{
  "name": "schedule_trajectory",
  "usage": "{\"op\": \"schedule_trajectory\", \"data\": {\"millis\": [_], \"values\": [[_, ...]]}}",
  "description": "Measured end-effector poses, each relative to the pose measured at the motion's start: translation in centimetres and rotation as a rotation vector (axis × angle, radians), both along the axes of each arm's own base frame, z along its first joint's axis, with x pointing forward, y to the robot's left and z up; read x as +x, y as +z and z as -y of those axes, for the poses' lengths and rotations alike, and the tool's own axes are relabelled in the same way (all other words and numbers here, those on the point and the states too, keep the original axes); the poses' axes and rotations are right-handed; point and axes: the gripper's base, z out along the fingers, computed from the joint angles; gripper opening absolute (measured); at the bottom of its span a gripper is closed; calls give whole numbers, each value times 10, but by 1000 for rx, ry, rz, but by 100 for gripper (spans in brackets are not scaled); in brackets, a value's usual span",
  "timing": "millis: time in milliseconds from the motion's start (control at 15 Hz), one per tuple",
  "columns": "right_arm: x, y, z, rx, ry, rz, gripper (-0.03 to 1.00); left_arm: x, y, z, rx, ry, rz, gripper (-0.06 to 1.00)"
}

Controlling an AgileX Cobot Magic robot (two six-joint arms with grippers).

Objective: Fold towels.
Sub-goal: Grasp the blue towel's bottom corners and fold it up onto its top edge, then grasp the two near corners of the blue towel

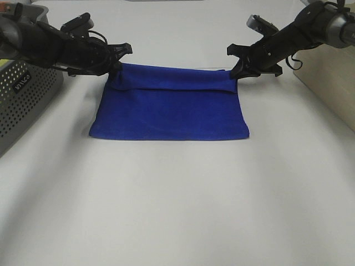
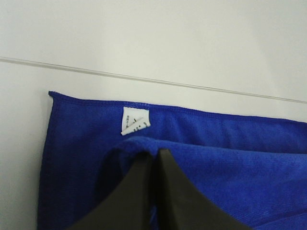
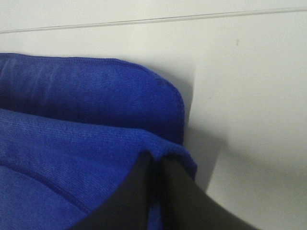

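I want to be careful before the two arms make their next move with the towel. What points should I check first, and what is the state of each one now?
1. Left gripper holds the towel: ok, its jaws are closed on the folded edge.
2. Right gripper holds the other corner: ok, its jaws look closed on the cloth.
3. Held edge meets the far edge: not ok, a strip of the lower layer with the tag shows beyond it.
4. Near edge lies flat and straight: ok.
5. Basket is apart from the towel: ok.
6. Wrinkles under the top layer: cannot tell.
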Motion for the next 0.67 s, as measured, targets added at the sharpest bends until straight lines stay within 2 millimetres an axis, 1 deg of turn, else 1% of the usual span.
{"op": "schedule_trajectory", "data": {"millis": [67,133,200,267,333,400,467,533,600,667], "values": [[0,-1,0,-1,-3,2,17,0,-1,0,7,-4,0,3],[1,0,0,-1,-3,5,34,1,1,0,15,-9,7,12],[0,0,0,3,-1,1,49,1,1,0,20,-12,8,23],[-2,1,-1,7,16,-16,62,1,1,0,30,-18,10,37],[-2,2,-1,9,22,-20,67,0,0,0,43,-34,9,45],[-6,10,-3,12,51,-37,70,-1,0,1,55,-57,6,62],[-7,13,-3,10,63,-42,71,-2,3,2,70,-85,6,70],[-12,26,-4,20,80,-64,71,-4,7,2,84,-124,0,73],[-15,33,-5,29,93,-85,71,-7,13,2,99,-177,-11,74],[-19,35,-6,34,116,-121,71,-10,18,1,107,-226,-29,74]]}}
